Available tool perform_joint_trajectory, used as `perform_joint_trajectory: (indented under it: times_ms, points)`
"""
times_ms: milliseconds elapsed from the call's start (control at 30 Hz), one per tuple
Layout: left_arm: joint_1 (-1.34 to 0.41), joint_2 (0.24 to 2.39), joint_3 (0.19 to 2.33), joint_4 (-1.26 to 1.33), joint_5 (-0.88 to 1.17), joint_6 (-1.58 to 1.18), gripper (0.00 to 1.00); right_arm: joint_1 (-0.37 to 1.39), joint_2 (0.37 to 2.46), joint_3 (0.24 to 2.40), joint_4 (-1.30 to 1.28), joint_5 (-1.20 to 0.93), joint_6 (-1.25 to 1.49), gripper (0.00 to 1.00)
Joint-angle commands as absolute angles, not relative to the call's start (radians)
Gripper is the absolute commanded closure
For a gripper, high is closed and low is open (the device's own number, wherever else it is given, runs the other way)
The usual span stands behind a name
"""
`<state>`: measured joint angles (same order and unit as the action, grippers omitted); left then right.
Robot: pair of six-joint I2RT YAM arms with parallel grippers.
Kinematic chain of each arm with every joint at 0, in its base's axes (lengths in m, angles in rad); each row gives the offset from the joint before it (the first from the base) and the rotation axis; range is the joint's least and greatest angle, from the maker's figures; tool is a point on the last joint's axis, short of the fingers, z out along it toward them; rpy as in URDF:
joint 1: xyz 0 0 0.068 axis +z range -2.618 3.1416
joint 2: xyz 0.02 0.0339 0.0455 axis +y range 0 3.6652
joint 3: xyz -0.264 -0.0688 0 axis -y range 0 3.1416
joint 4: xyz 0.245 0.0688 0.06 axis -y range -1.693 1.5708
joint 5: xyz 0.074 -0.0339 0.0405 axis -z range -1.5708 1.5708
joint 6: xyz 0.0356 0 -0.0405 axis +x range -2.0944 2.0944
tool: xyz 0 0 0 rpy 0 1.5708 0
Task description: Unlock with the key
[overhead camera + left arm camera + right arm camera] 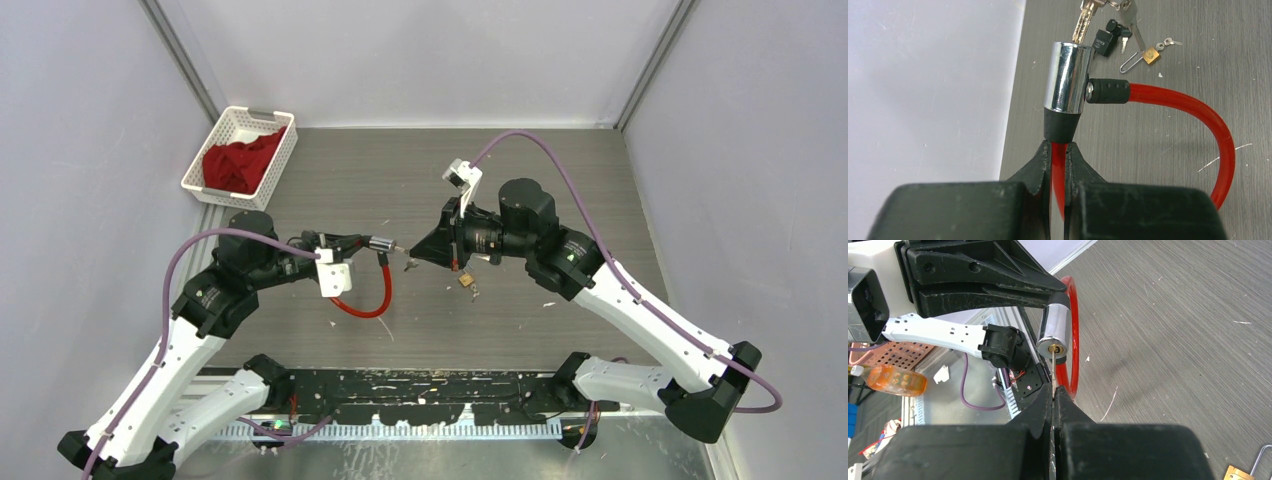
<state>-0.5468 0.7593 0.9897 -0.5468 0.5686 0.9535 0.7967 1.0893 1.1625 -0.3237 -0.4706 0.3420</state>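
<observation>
A red cable lock (372, 300) with a chrome cylinder (1068, 77) is held above the table. My left gripper (1058, 150) is shut on the red cable just behind the cylinder's black collar. My right gripper (1053, 390) is shut on the key (1053, 367), which shows edge-on. The key's tip meets the brass keyhole (1054, 348) in the cylinder's end face, and most of the blade is still outside. In the top view the two grippers (358, 243) (418, 252) face each other mid-table, with the cylinder (381, 242) between them.
A small brass padlock (466, 281) with an open shackle lies on the table below my right gripper. Beside it are black key fobs (1108, 37). A white basket (280, 160) holding red cloth stands at the back left. Grey walls enclose the table.
</observation>
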Motion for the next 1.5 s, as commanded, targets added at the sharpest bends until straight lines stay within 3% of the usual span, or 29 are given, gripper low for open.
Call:
perform_joint_trajectory:
  times_ms: [0,1467]
  points:
    - [-0.547,0.743,1.019,-0.491,0.609,0.967,1.00,0.796,1.085,1.205,-0.301,-0.447,0.324,0.99]
    - [-0.546,0.741,1.000,-0.497,0.607,0.980,1.00,0.793,1.063,1.235,-0.327,-0.494,0.317,0.99]
